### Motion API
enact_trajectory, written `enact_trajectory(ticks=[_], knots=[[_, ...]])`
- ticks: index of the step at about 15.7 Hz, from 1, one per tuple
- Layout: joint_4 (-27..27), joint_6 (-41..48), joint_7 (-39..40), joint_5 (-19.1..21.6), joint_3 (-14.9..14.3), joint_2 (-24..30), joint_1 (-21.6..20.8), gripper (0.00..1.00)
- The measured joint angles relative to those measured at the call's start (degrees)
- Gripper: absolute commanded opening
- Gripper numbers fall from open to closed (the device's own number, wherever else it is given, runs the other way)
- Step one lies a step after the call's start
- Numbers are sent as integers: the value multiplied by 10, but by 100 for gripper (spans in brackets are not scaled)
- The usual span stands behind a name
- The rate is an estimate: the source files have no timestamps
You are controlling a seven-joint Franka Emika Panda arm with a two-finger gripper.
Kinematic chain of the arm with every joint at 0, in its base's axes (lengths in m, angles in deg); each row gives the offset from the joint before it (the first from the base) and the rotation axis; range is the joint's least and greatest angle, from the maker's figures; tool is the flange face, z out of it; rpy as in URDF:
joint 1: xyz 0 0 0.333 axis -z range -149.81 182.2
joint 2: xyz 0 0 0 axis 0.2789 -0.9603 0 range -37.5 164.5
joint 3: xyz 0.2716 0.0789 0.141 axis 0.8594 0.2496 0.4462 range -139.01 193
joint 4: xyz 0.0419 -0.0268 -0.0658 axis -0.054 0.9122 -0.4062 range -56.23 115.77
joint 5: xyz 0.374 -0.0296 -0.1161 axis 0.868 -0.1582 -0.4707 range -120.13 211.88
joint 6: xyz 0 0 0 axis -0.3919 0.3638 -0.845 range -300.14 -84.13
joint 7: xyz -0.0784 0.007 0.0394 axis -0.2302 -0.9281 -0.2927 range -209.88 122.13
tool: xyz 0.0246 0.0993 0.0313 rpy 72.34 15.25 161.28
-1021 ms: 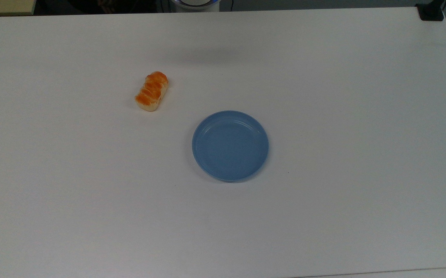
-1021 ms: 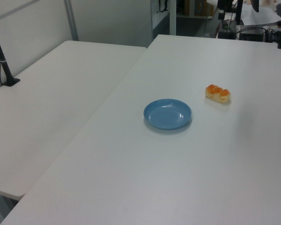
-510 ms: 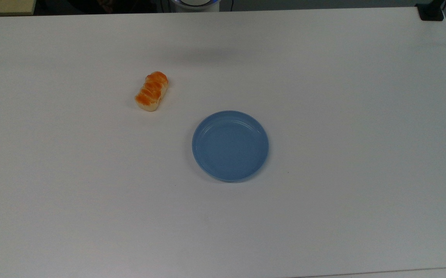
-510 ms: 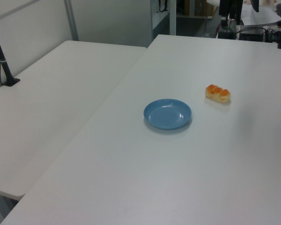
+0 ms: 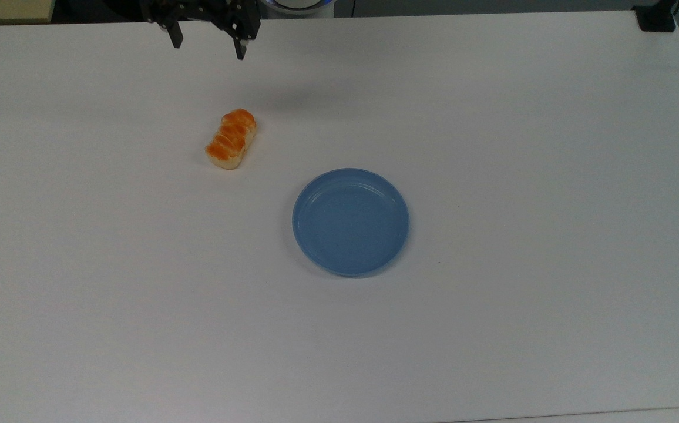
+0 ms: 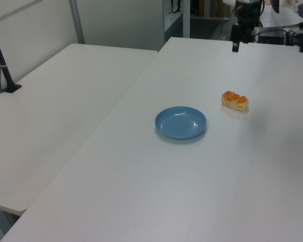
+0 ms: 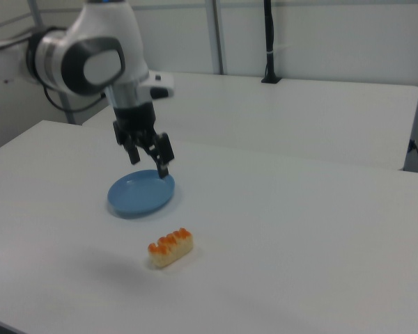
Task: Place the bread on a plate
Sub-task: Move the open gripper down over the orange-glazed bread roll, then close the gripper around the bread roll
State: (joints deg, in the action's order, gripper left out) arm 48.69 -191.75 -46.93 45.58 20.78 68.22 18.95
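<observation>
Top view. We see the pincer (image 5: 207,47) at the far edge of the white surface (image 5: 492,147), its two fingers spread well apart with nothing between them. The bread (image 5: 231,138) lies on the surface at about 5 to 6 o'clock from the pincer, well apart from it. Its long axis runs from about 1 o'clock to 7 o'clock, the orange ridged top facing up. The plate (image 5: 315,194) sits bare at about 4 o'clock from the bread, near but not touching it.

Right view. The pincer (image 7: 150,158) hangs above the surface, clearly higher than the bread (image 7: 171,248), so height as well as lateral offset separates them. The plate (image 7: 122,202) lies behind the bread here, at about 11 o'clock from it.

Left view. The pincer (image 6: 236,46) shows at the top, the bread (image 6: 235,100) below it at roughly 6 o'clock, and the plate (image 6: 164,132) at about 8 o'clock from the bread.

We judge the task to be at its start: the bread is untouched and not yet on the plate. We judge that the coming move turns on travel toward 5 to 6 o'clock in the top view, plus descent. The fingers now open roughly along 3 to 9 o'clock in the top view; we judge they would best straddle the loaf's short width, so a small wrist turn may help.
</observation>
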Motion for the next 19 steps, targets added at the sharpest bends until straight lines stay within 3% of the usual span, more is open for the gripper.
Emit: enact_trajectory(ticks=[8,15,19], knots=[[159,-181,-20,0,0,-12,0,100],[175,-267,-75,0,-1,-95,2,100],[174,-274,-78,0,-1,-105,2,100]])
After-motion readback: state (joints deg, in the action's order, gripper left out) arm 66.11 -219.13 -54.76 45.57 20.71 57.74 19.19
